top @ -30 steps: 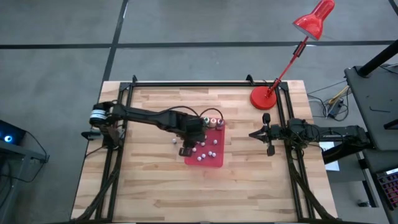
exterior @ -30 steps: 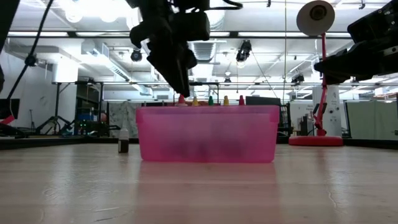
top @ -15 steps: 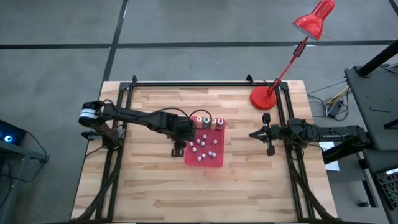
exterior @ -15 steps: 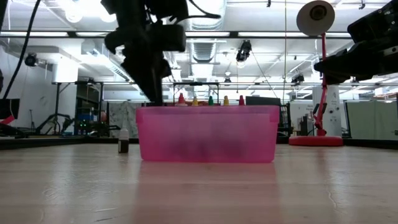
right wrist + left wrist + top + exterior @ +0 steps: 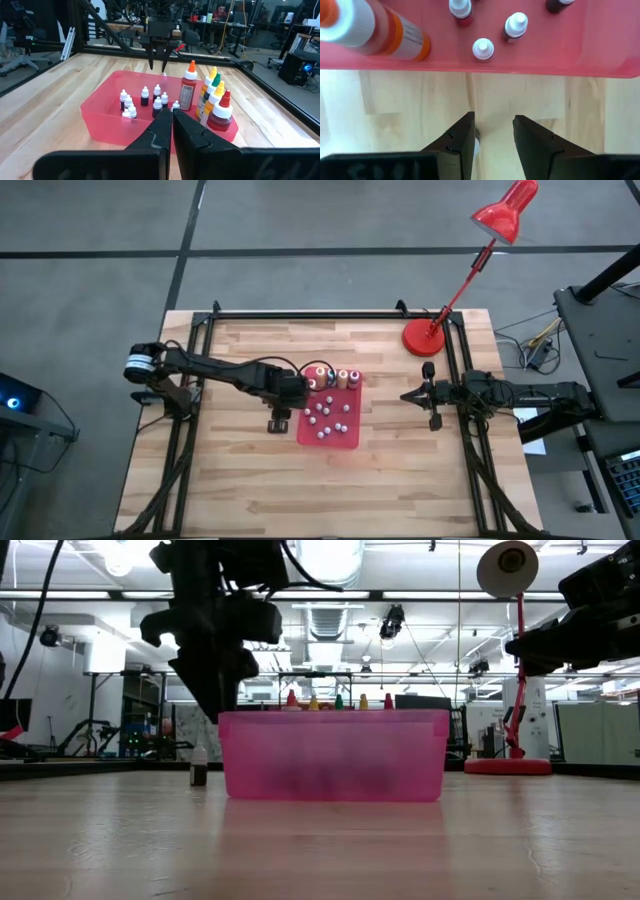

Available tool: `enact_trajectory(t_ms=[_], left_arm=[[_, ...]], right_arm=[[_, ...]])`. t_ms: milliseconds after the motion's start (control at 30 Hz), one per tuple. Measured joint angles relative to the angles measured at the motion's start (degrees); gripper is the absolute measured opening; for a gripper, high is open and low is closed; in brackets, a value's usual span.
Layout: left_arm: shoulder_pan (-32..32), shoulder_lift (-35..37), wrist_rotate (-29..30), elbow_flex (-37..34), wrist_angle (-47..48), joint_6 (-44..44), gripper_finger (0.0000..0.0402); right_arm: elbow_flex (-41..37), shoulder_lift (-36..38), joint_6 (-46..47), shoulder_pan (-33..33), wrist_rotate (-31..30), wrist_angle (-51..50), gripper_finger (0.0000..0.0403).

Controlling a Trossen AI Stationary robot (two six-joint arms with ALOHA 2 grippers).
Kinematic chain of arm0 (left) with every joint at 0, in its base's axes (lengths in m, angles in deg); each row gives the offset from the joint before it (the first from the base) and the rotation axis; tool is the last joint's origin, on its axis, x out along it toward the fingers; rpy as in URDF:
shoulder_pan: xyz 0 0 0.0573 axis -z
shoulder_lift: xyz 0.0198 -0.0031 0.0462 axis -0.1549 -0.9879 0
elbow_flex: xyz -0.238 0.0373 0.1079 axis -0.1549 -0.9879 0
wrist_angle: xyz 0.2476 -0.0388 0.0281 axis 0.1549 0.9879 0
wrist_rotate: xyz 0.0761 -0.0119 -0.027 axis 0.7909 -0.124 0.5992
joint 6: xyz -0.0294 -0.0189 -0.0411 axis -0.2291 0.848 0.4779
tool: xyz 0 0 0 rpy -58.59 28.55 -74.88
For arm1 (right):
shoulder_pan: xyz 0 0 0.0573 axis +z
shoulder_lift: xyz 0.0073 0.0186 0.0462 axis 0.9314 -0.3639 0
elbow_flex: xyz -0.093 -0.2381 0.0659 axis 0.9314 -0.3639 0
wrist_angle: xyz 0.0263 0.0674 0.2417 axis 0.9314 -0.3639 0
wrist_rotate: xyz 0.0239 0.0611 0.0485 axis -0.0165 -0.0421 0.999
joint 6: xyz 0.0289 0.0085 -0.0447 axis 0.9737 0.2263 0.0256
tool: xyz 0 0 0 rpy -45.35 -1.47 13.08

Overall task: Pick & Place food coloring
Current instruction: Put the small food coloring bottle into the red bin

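A single small food coloring bottle (image 5: 198, 775) stands on the wood just left of the red tray (image 5: 335, 755). My left gripper (image 5: 492, 117) hangs open above it, pointing steeply down. Its fingertips stand clear over the white cap (image 5: 477, 145), which one finger half hides. In the high view the gripper (image 5: 279, 422) covers that bottle. Several small white-capped bottles (image 5: 325, 415) stand in the tray (image 5: 345, 438). Taller bottles (image 5: 210, 100) stand at the tray's far edge. My right gripper (image 5: 172, 117) waits shut at the table's right side (image 5: 404, 395).
A red desk lamp stands with its round base (image 5: 425, 337) at the table's far right corner. Black frame rails (image 5: 195, 340) run along the left, right and far sides. Bare wood lies near and left of the tray.
My left gripper has moved from above the tray toward the table's left edge and down. It now hangs beside the tray's left wall, over the lone bottle. Its finger gap looks unchanged. The bottles and tray have kept still.
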Motion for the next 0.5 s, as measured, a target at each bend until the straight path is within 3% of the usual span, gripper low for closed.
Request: enact_trajectory(t_ms=[500], left_arm=[[-0.93,0.37,2.6,-1.47,1.78,-2.02,0.0108]], right_arm=[[0.02,-0.01,0.08,0.0,-0.01,-0.01,0.0009]])
